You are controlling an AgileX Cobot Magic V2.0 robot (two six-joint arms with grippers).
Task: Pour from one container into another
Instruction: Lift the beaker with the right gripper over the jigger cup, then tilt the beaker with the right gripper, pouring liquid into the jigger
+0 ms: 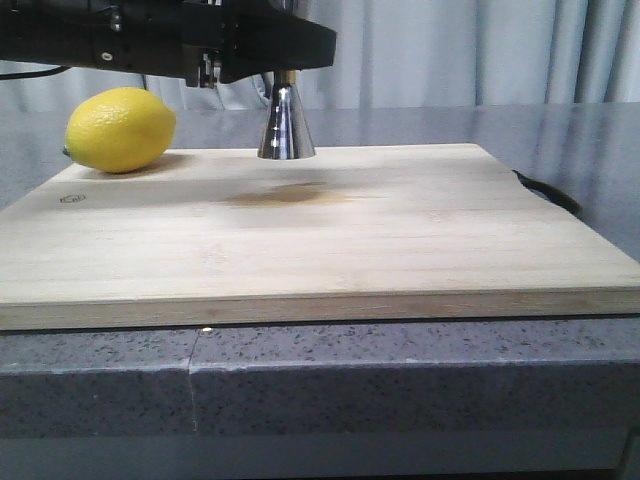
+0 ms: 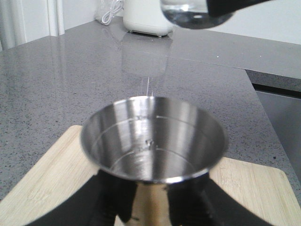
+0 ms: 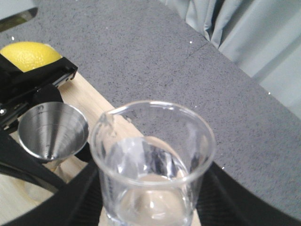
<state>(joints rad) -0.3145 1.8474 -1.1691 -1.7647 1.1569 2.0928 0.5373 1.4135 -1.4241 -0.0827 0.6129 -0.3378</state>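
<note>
The steel jigger is held upright above the wooden board; its upper cone is hidden behind a black arm in the front view. My left gripper is shut on the jigger below its open cup, which looks empty. My right gripper is shut on the clear glass beaker, held upright in the air beside and above the jigger. Clear liquid sits in the beaker's lower part, and its lip points toward the jigger. The beaker's base shows high up in the left wrist view.
A yellow lemon lies on the board's far left corner. A faint brownish stain marks the board in front of the jigger. A black handle sticks out at the board's right edge. A white appliance stands on the grey counter.
</note>
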